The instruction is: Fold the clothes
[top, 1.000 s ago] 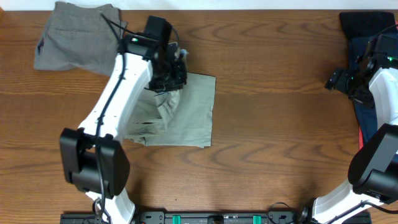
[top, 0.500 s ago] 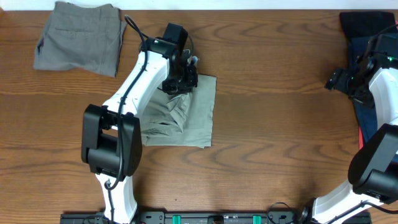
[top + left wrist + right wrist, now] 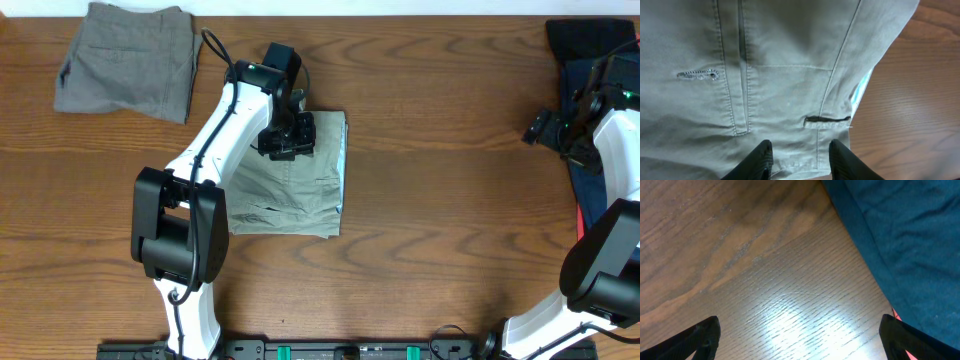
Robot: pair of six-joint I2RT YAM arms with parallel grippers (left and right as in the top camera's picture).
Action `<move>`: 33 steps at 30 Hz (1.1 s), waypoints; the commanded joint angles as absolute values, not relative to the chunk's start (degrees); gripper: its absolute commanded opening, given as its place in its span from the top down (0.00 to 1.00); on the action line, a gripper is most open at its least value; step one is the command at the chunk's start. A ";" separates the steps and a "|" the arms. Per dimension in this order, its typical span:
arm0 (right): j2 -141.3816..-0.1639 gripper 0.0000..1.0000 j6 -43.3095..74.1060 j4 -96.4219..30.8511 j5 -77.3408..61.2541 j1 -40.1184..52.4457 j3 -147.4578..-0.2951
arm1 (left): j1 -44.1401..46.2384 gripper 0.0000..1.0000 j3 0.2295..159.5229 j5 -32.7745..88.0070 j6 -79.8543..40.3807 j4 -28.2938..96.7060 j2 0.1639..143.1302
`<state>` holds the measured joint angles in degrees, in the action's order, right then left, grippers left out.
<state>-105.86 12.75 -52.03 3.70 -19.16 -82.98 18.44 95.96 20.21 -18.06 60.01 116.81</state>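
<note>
The clothes, pale khaki-green shorts (image 3: 300, 195), lie folded into a flat rectangle on the wooden table. My left gripper (image 3: 291, 134) hovers over their far right corner. In the left wrist view its jaws stand apart (image 3: 801, 162) above the cloth (image 3: 780, 65), where a belt loop, a buttonhole and the stitched hem show. The fabric lies flat between the fingertips (image 3: 762, 159) and nothing is pinched. My right gripper (image 3: 545, 128) is far off at the table's right edge, wide open (image 3: 800, 340) over bare wood.
Darker grey-brown shorts (image 3: 125, 60) lie folded at the far left corner. A navy garment (image 3: 590, 60) lies along the right edge, right next to the right gripper, and fills the upper right of the right wrist view (image 3: 900, 240).
The left gripper carried a raised fold of the shorts rightward, laid it flat and opened its jaws. The bunched cloth now lies smooth. The right arm has not moved.
</note>
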 commanded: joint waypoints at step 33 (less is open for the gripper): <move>-105.12 0.01 12.14 -52.05 4.27 -19.46 -83.53 | 30.57 0.94 80.09 23.27 -17.67 52.86 111.94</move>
<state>-105.86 12.75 -52.01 3.73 -19.16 -82.98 30.35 77.52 22.98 -18.02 52.01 115.85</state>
